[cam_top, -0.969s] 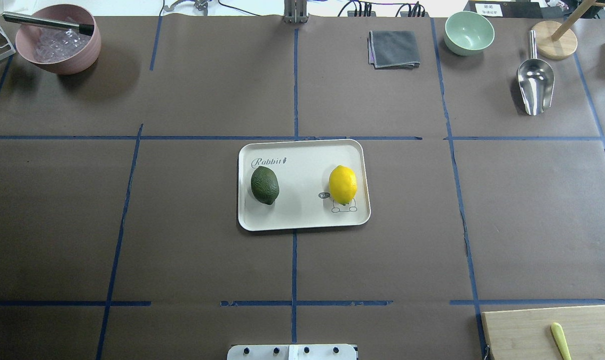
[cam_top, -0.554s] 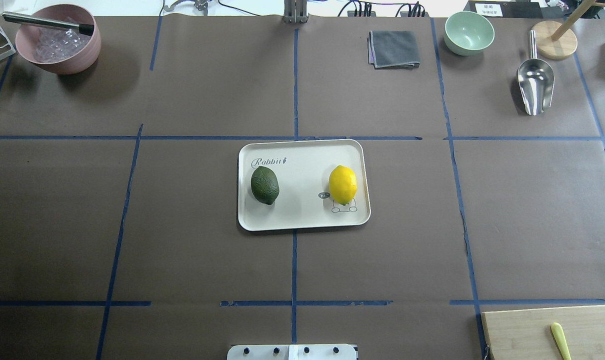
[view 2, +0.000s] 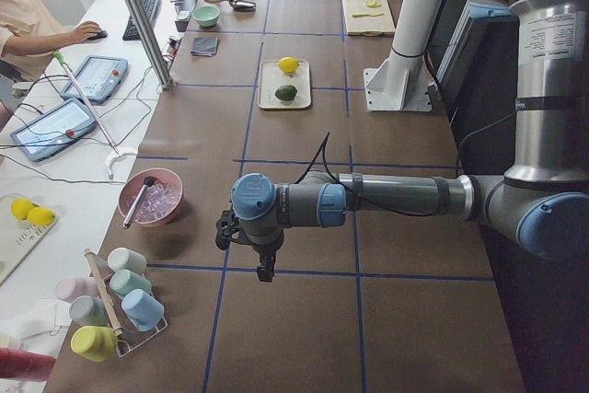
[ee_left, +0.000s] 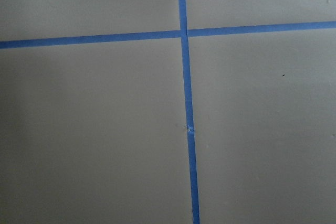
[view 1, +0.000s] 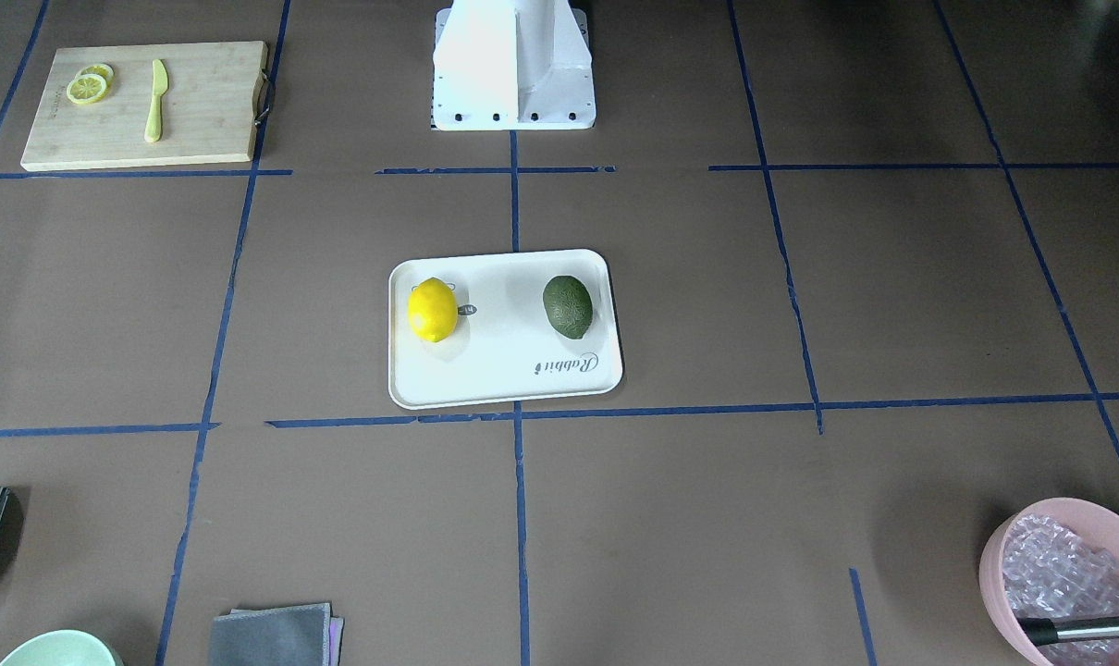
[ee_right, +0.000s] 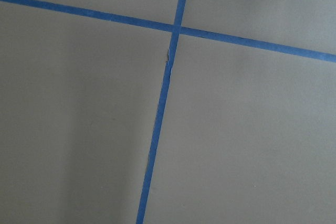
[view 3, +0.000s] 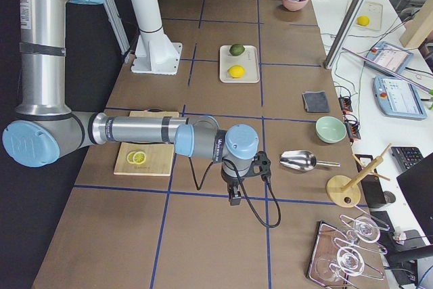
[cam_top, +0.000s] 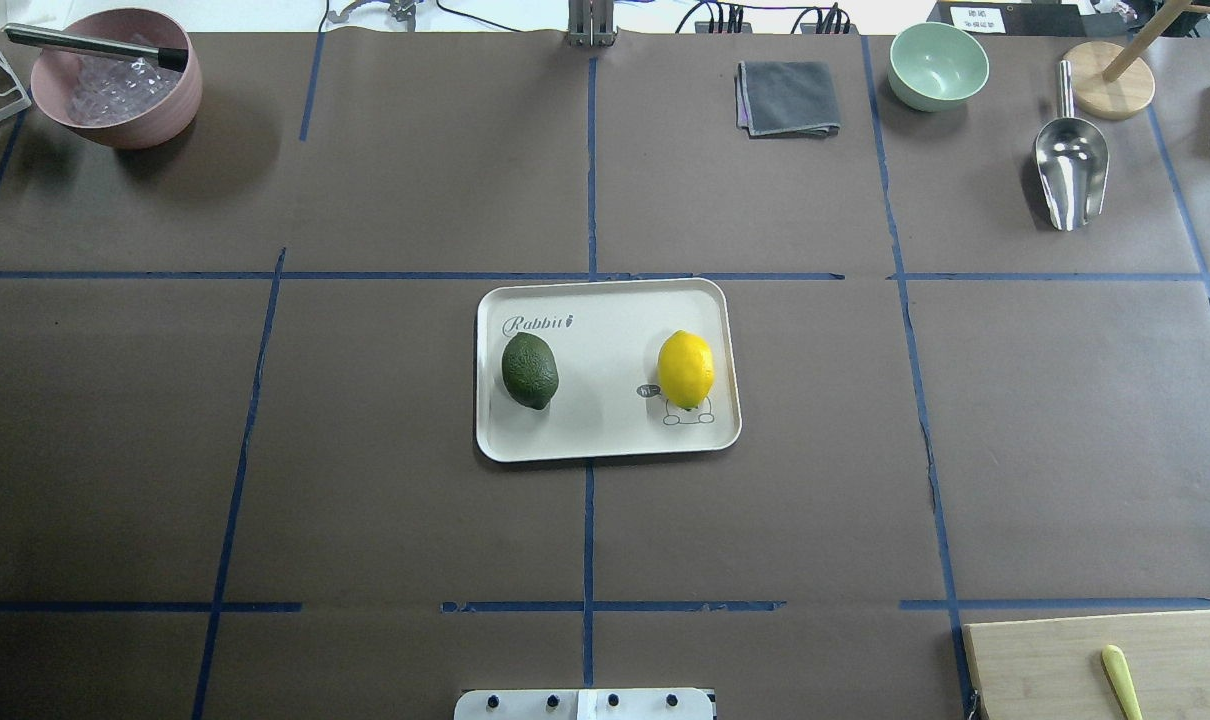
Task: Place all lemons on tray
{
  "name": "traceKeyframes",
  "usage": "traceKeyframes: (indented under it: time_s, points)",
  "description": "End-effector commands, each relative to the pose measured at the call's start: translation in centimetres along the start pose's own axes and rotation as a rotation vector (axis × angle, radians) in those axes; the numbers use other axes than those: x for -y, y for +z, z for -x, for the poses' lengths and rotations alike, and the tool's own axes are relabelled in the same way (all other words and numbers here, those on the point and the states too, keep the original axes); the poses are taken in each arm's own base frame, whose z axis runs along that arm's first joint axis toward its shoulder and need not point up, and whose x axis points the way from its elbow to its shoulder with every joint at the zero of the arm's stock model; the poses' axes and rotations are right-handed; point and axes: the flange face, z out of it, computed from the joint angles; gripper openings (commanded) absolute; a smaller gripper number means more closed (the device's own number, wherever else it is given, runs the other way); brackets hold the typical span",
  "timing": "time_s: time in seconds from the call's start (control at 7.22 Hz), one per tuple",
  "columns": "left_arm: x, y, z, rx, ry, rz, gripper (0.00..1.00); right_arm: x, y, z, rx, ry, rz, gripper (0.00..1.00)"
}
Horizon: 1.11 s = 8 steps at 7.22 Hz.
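Jaws on both arms show only in your two side views, and you cannot tell how far either pair is open, though neither has hold of anything. The left arm reaches out level over the table, its left jaws pointing down above a blue tape line, near the pink bowl and well apart from the tray. The right arm lies out the same way at the other end, its right jaws pointing down just beside the metal scoop, past the cutting board. Each wrist camera gives you only brown table and crossing blue tape.

Both lemons lie on the tray, which sits in the middle of the table. In the overhead view the green lemon is on the tray's left half, just below the "Rabbit" script. The yellow lemon is on its right half, covering part of the small cartoon drawing. The two fruits are apart, with bare tray between them.

From across the table you also see the lemon slices and a pale yellow knife on the cutting board. A grey cloth and a green bowl sit along the table's far edge.
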Motion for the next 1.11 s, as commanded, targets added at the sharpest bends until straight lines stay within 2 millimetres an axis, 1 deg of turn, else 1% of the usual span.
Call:
traceKeyframes:
  time_s: [0.0,0.14,0.55,0.69,0.97]
  points:
    - [0.12,-0.14,-0.08,0.0,-0.049,0.046,1.0,-0.23,0.2,-0.24,-0.009,-0.004,0.004,1.0]
    - [-0.37,0.08,0.56,0.033,-0.051,0.054,1.0,-0.15,0.15,-0.21,-0.009,-0.002,0.003,1.0]
    - [0.14,-0.53,0.06,0.055,-0.04,0.044,1.0,-0.06,0.2,-0.16,-0.008,0.004,0.003,1.0]
    - [0.2,-0.55,-0.08,0.053,-0.027,0.041,1.0,0.05,0.04,-0.03,-0.008,0.001,0.0,1.0]
    - [-0.25,-0.11,0.36,0.055,-0.001,0.021,1.0,0.45,-0.4,0.35,-0.005,-0.008,-0.01,1.0]
